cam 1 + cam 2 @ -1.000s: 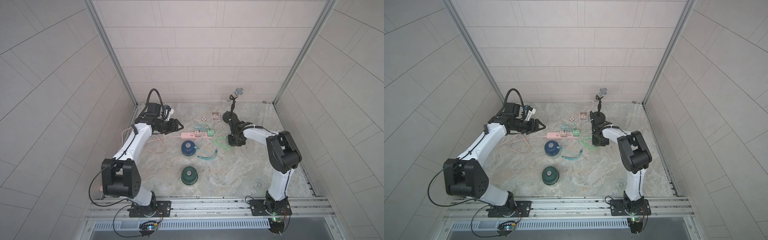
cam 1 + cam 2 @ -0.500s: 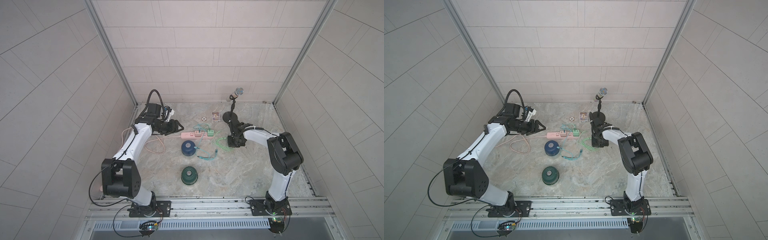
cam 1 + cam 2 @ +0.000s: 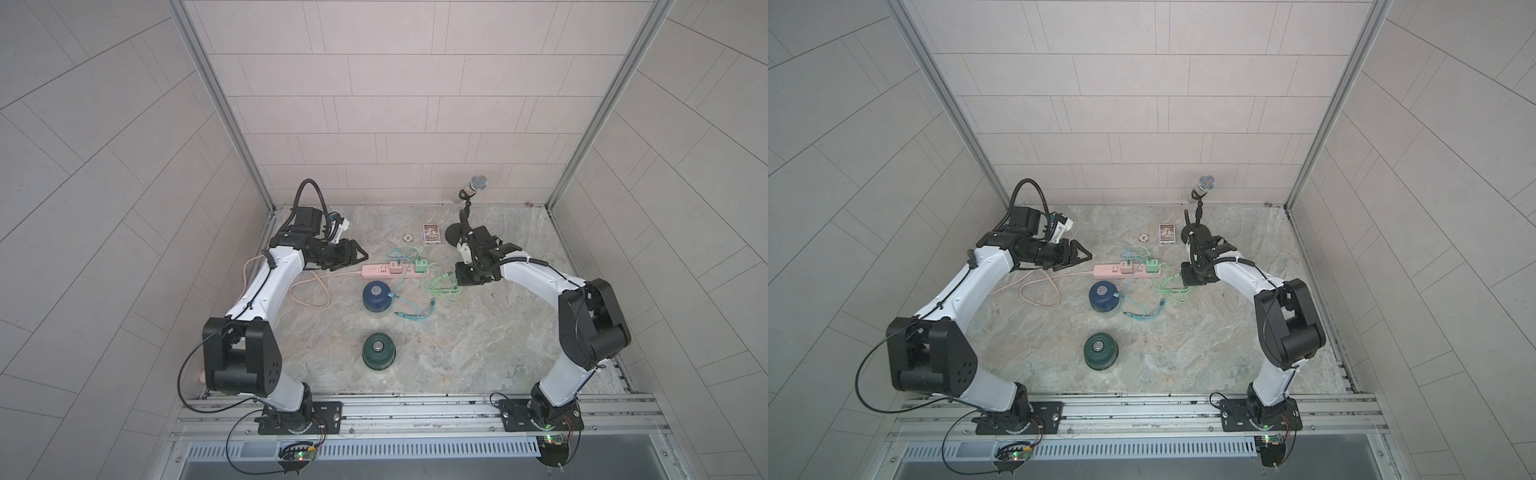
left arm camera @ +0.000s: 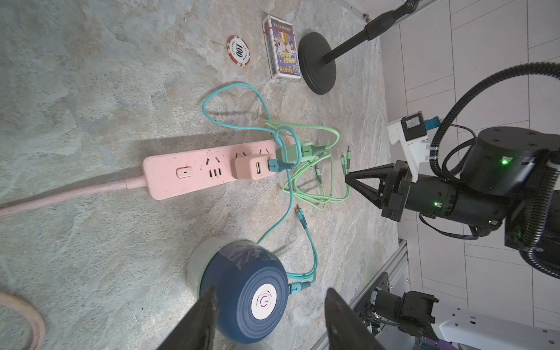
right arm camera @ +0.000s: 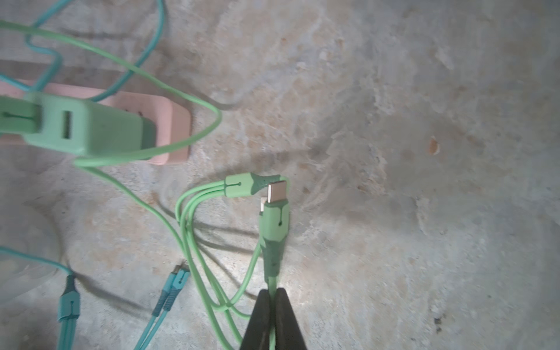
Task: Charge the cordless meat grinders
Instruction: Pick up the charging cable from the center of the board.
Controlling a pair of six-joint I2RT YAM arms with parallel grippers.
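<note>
The dark blue meat grinder stands in front of the pink power strip, with a teal cable's plug in its side. The dark green meat grinder stands alone nearer the front, with no cable on it. My right gripper is shut on the light green cable just behind its plug, low over the table right of the strip. My left gripper hovers open at the strip's left end, holding nothing.
A green charger and a pink charger sit in the strip. Behind it lie a poker chip and a card box. The black microphone stand is close behind my right wrist. A pink cord loops at the left.
My right gripper's jaws have closed onto the light green cable. The left arm and both grinders have not moved.
</note>
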